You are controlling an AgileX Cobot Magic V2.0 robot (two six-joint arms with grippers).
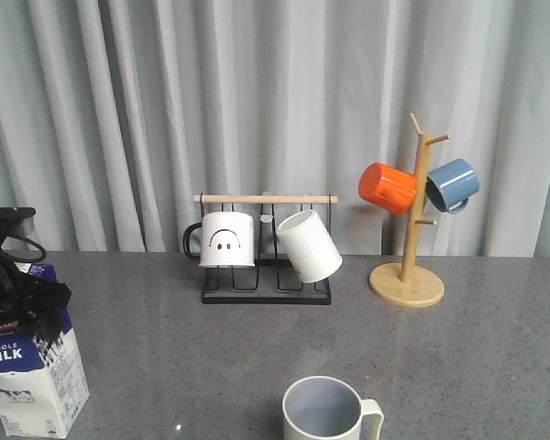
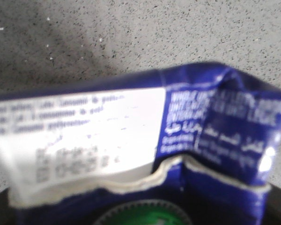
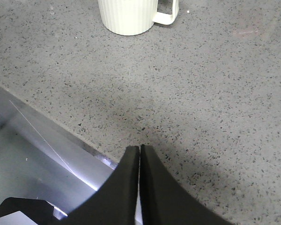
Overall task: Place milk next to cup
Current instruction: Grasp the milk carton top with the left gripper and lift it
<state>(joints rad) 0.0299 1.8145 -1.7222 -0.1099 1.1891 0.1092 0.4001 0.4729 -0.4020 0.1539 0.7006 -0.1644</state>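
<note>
"WHOLE MILK" is printed in white on the blue face of the milk (image 1: 32, 371), standing at eight o'clock on the table in the front view; the red band above it bears lettering too clipped to be read. In the left wrist view, the carton's small print is blurred beyond reading.

Taking the cup (image 1: 331, 412) as our landmark, we see bare grey table (image 1: 192, 367) stretching from its left side to the milk (image 1: 35, 376), with nothing between them. To the cup's right the tabletop is also bare. Well behind the cup stand a mug rack (image 1: 266, 246) and, behind and to its right, a wooden mug tree (image 1: 409, 225), both far from that lane.
</note>
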